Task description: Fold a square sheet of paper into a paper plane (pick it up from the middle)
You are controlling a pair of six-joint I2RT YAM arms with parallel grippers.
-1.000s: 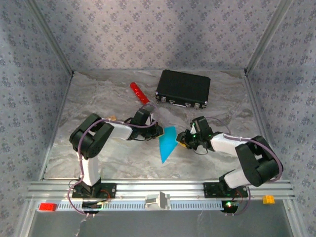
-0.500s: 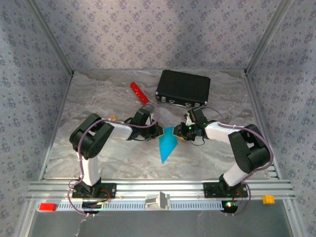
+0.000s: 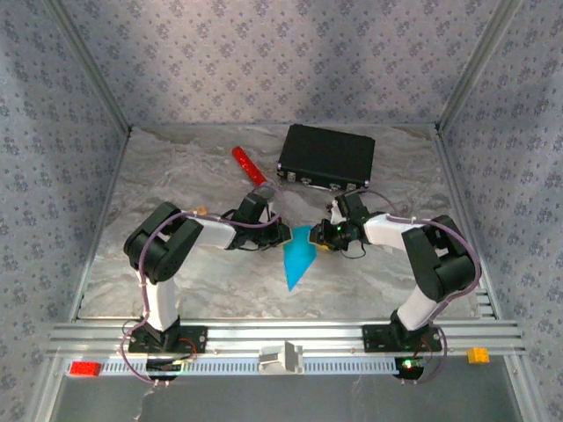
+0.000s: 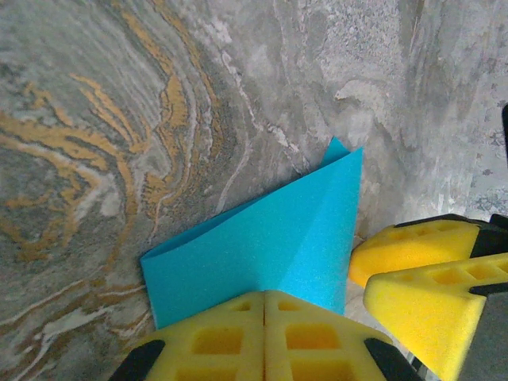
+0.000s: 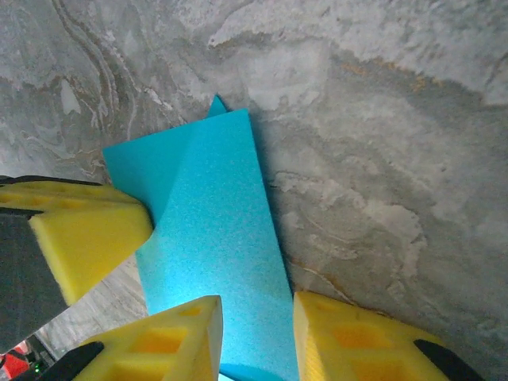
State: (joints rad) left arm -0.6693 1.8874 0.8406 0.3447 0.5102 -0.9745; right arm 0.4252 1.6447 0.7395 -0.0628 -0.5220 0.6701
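right gripper edged forward, now at upper edge of paper plane

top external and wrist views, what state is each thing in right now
paper plane: partly folded to a point, wide end gripped
left tool: shut on the paper plane
right tool: open, one finger on either side of the paper plane
black case: closed, lying flat
red cylinder: lying on its side, untouched

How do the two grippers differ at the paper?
The left gripper is shut, pinching the paper at its edge; the right gripper has jaws apart, paper in the gap. The left sits at the paper's left, the right at its right. Both have yellow fingers.
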